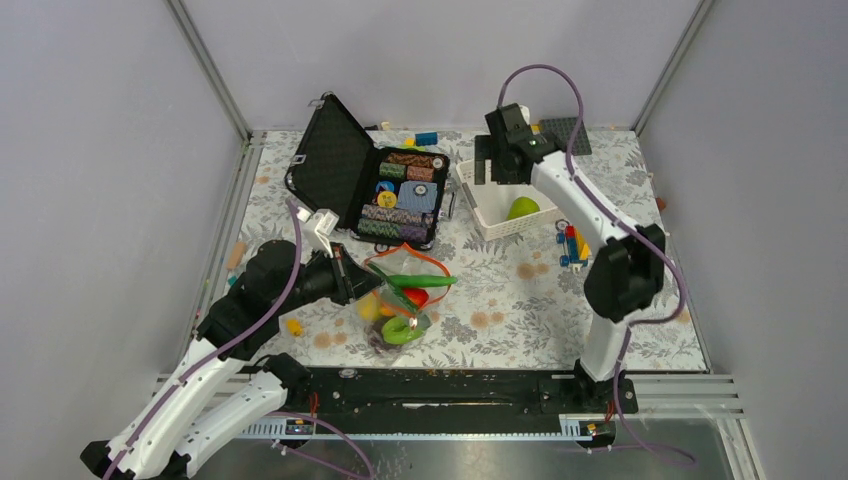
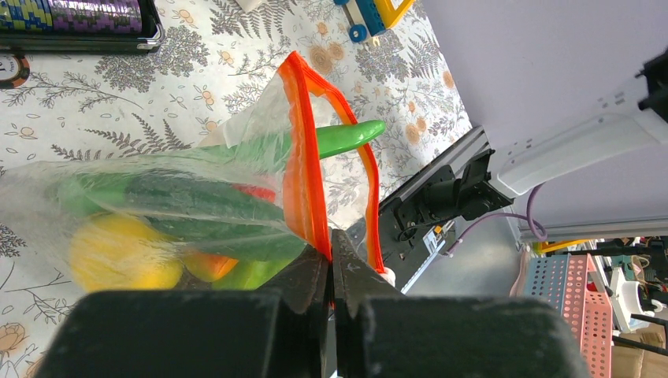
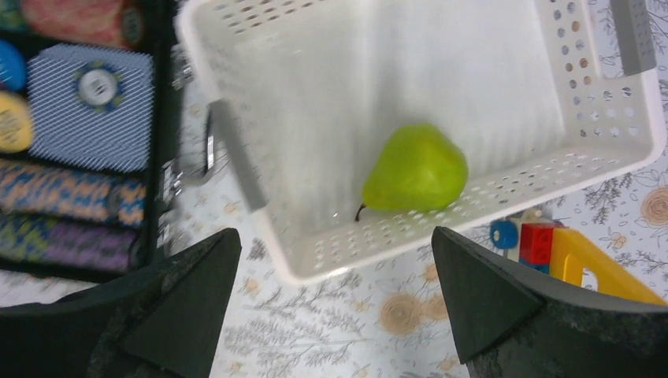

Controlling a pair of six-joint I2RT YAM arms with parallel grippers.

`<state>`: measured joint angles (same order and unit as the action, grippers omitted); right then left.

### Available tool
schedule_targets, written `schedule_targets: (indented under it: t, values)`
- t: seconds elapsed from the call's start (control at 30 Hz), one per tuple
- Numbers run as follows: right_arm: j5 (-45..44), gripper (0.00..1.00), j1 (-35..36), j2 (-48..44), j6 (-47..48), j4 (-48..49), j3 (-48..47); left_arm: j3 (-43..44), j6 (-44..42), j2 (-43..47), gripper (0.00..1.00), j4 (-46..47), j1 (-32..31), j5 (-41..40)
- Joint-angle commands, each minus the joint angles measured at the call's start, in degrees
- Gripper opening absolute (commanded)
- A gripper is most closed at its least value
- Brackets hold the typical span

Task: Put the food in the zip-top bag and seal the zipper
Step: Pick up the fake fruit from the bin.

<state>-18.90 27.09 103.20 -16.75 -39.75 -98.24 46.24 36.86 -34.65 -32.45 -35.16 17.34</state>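
Observation:
The clear zip-top bag [image 1: 395,300] lies mid-table with its mouth open, holding a green cucumber [image 1: 420,281], a red-orange piece, yellow and green pieces. In the left wrist view the cucumber [image 2: 346,138] sticks out past the red-orange zipper [image 2: 303,169]. My left gripper [image 2: 331,240] is shut on one side of the zipper strip at the bag's left edge [image 1: 350,278]. A green pear [image 3: 417,169] lies in the white lattice basket [image 3: 606,150], also seen from above [image 1: 522,208]. My right gripper [image 3: 335,268] is open and empty above the basket's back left part.
An open black case [image 1: 395,190] with chip stacks stands left of the basket. Toy bricks [image 1: 572,245] lie right of the basket. A small yellow piece [image 1: 293,326] lies near the left arm. Grey walls enclose the table.

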Motion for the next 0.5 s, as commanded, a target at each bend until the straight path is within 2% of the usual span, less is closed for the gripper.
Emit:
schedule_targets:
  t: [0.0,0.27,0.47]
  values:
    - [2.9,1.00,-4.7,8.4,0.5,-7.9,-10.6,0.1,-0.9,-0.1,0.01,5.6,0.2,0.4]
    - [3.3,1.00,-9.5,26.1,3.3,-17.6,-28.7,0.2,-1.1,-1.0,0.01,5.8,0.2,0.2]
    - [3.8,1.00,-10.8,30.9,4.2,-19.3,-32.2,0.4,-1.1,-2.0,0.01,5.9,0.2,0.1]
